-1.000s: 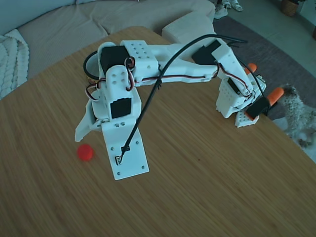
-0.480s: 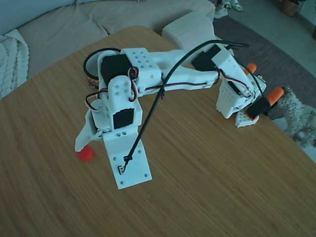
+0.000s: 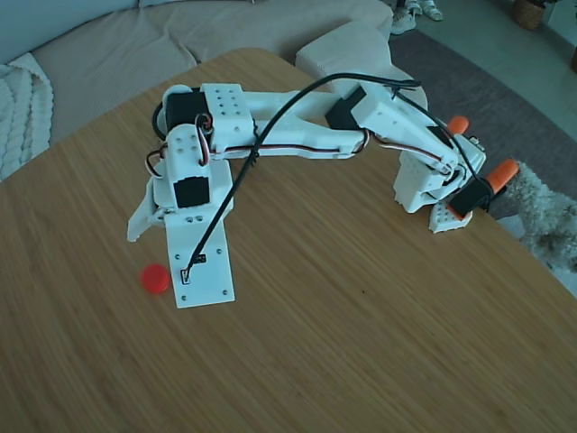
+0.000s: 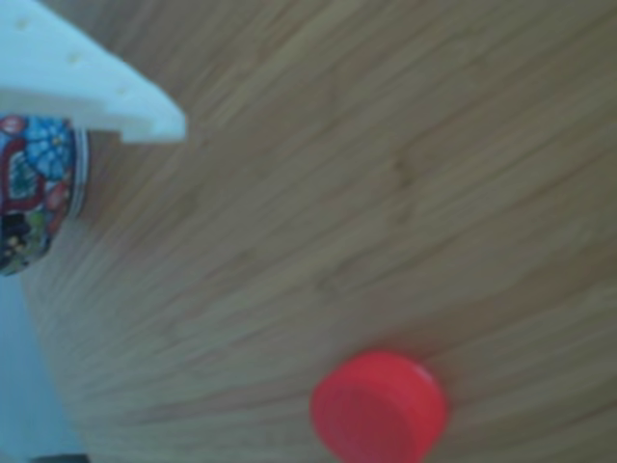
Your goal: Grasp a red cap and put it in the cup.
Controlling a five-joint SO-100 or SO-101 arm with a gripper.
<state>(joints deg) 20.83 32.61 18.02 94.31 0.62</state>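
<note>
The red cap [image 3: 154, 279] lies flat on the wooden table [image 3: 379, 343], just left of my gripper's white camera plate. My gripper [image 3: 167, 238] is open, its thin moving finger [image 3: 140, 221] spread out to the left, and nothing is held. The cap sits near the jaws' tips, apart from both. In the other view the red cap [image 4: 379, 407] is at the bottom and one white finger [image 4: 87, 87] enters from the top left. Only the cup's colourful patterned band [image 4: 29, 183] shows at the left edge there. In the fixed view the arm hides the cup almost fully.
The arm's base [image 3: 424, 185] is clamped at the table's right edge with orange clamp handles [image 3: 502, 171]. A beige sofa [image 3: 108, 45] runs behind the table. Something fluffy and grey-white [image 3: 550, 221] lies off the right edge.
The gripper has swung left and towards the back. Half a second ago its moving finger's tip was at the cap; now it stands clear. The cap has not moved.
</note>
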